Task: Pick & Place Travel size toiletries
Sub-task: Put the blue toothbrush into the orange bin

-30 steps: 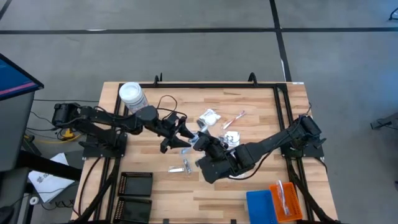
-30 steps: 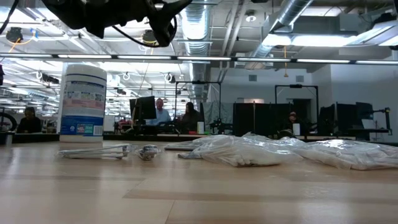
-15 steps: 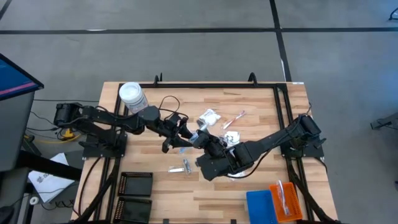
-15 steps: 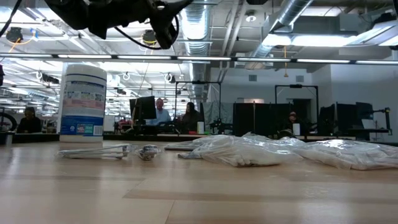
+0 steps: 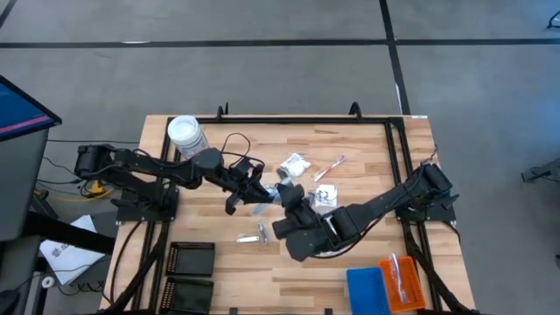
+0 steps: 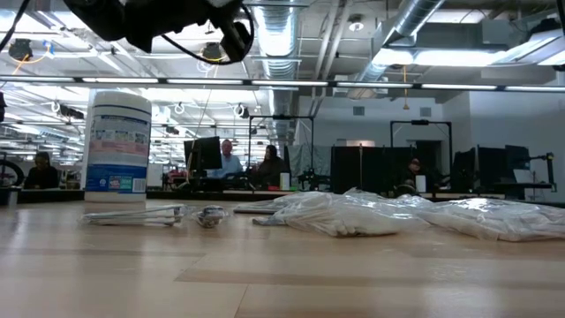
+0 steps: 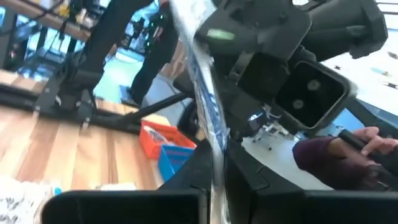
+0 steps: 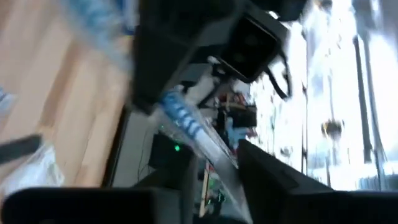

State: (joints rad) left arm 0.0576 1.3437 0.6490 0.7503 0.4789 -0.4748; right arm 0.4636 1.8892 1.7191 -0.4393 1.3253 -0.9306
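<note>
Mid-worktop [image 5: 367, 262], above surface: L pincer [image 5: 260, 198] clamped on clear-wrapped blue toothbrush [image 7: 208, 118]. R pincer [image 5: 282, 199] meets it at same toothbrush; fingers' state can't tell. Other toiletries [image 5: 295, 164] lie nearby on wood.

It was a big open lab or workshop: bare ceiling ducts [image 6: 282, 35], strip lighting, people seated at monitors [image 6: 205, 152], and a concrete floor [image 5: 262, 79] around the wooden table [image 5: 367, 149].

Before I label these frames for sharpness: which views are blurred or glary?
Right wrist view: heavily smeared, with window glare washing out one side. Left wrist view: soft, the clear-wrapped blue toothbrush streaked. Low view: ceiling lights flare. High view: evenly lit and crisp.
</note>
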